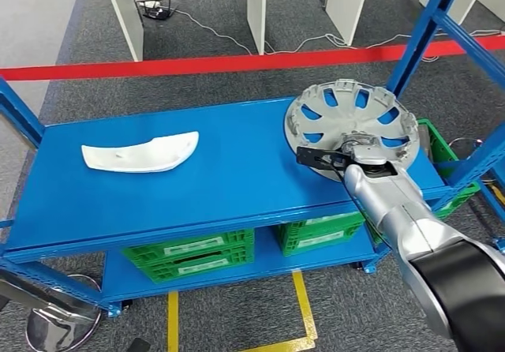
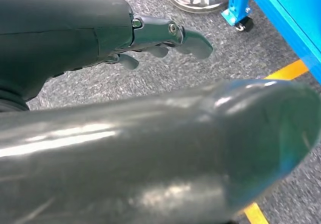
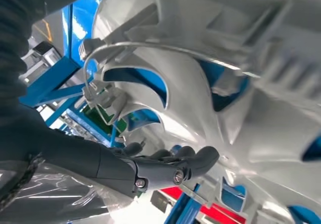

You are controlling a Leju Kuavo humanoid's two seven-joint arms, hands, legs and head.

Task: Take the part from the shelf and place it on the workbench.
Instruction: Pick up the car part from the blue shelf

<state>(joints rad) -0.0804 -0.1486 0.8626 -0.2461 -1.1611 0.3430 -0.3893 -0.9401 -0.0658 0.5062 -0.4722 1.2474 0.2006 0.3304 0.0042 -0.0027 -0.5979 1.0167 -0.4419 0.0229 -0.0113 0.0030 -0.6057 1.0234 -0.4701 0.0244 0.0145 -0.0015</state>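
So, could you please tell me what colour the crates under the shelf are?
Green crates, best seen in the head view.

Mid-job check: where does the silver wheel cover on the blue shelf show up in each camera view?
Head view: the silver slotted plastic wheel cover lies at the right end of the blue shelf, under the right hand.
Left wrist view: not in it; the left hand hangs over grey carpet.
Right wrist view: its pale ribbed underside, close up.
Shared landmark: the blue shelf frame.
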